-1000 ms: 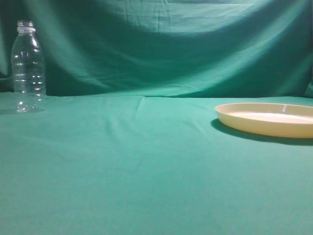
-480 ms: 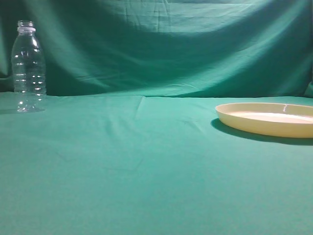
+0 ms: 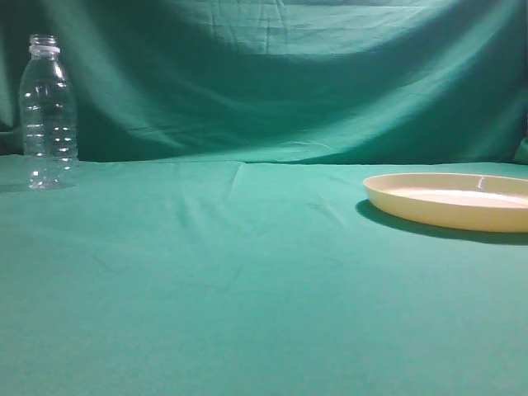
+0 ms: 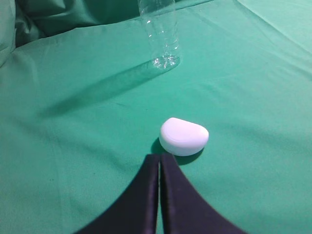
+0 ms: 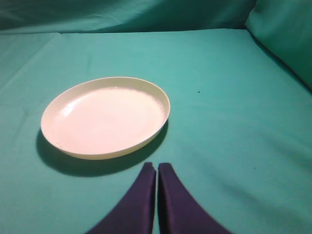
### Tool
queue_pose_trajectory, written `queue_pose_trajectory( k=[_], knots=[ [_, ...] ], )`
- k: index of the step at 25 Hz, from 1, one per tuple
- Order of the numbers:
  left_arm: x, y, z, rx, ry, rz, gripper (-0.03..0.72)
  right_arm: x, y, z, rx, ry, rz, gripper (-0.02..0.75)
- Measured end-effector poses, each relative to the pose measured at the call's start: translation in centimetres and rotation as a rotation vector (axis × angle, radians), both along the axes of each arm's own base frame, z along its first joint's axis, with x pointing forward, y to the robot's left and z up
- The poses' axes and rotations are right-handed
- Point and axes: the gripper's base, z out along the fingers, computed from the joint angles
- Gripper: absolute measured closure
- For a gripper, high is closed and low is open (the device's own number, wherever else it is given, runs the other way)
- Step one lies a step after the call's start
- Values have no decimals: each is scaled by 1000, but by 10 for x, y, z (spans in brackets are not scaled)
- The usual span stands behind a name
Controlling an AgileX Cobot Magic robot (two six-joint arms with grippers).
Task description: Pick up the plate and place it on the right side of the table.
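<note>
Cream plate beyond closed right claw

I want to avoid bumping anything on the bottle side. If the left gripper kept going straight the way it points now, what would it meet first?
Probably the small white rounded object, lying just ahead of the shut left gripper and slightly to the right in the wrist view. The clear bottle stands farther on. Depth is uncertain.
</note>
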Motion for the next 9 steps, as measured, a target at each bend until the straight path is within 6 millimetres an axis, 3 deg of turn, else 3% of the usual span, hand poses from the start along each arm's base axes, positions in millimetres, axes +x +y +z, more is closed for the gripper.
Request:
queue_pose_trajectory(
  k=[9],
  knots=[
    [0,0,0,0,0,0,688,0,0,0,1,0,0,738]
  ],
)
